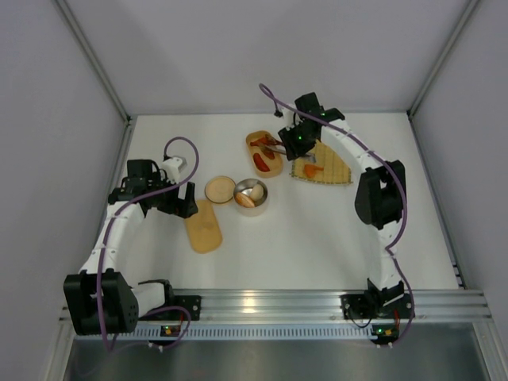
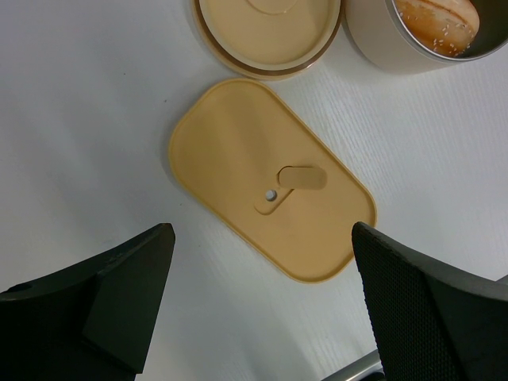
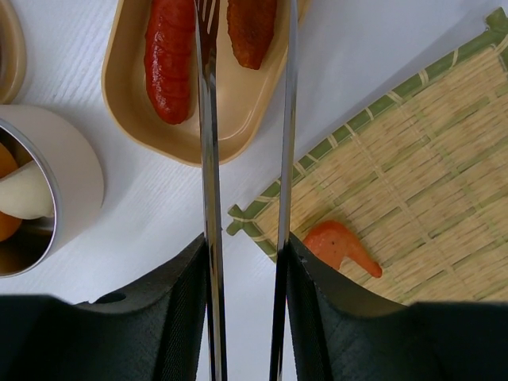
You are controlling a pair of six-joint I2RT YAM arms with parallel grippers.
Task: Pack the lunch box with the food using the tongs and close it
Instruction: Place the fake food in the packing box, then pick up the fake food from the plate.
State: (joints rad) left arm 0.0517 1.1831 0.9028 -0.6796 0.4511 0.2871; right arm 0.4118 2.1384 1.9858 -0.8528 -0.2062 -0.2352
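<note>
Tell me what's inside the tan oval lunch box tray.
A glossy red sausage and a rough brownish-red piece of food; the slim silvery tongs cross over the tan oval tray, hiding the strip between them.

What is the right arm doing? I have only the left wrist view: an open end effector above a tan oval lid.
Observer: The right end effector grips the tongs, whose arms reach out over the open oval lunch box.
Operator: Is anything packed in that box?
Observer: A red sausage and a rough brownish-red piece of food lie in it, and the second one sits between the arms of the tongs.
Operator: Is any food left outside it?
Observer: One orange shrimp-shaped piece lies on the woven mat, to the right of the box.
</note>
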